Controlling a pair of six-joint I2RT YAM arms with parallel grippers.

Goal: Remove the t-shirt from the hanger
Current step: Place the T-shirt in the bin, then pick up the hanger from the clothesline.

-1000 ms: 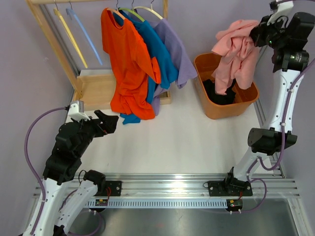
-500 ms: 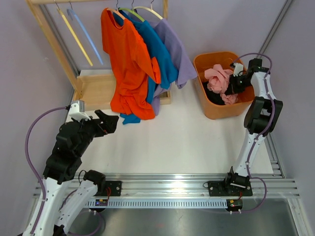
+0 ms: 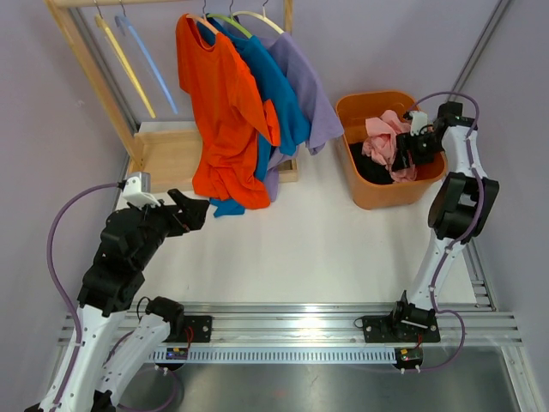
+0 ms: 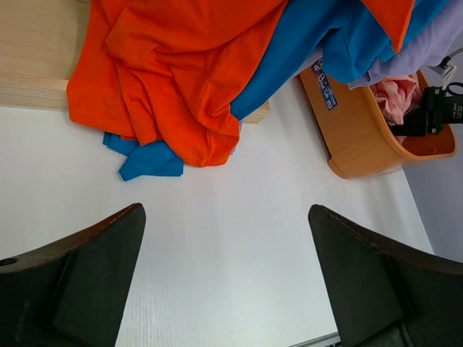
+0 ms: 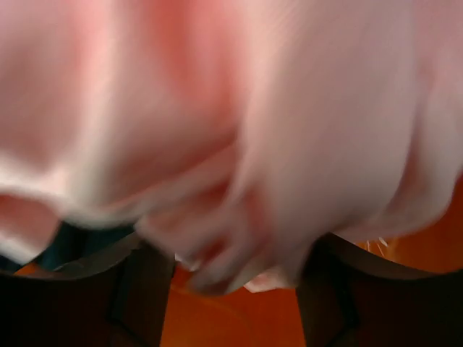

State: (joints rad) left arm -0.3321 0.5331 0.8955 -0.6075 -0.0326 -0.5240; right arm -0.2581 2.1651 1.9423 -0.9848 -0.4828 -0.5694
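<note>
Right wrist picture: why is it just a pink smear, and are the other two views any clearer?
Right wrist: the pink t-shirt hangs right against the lens, blurred throughout, with a strip of orange basket below. Left wrist: the orange t-shirt and the table are crisp, while the camera's own dark fingers are soft-edged. Top external: sharp and evenly lit, with some glare on the metal rail.

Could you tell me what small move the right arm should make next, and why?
Probably lift the right end effector straight up out of the orange bin. Its fingers stand apart, and the pink t-shirt lies bunched inside the bin, though fabric drapes close over the fingers, so a slow rise should avoid snagging it.
</note>
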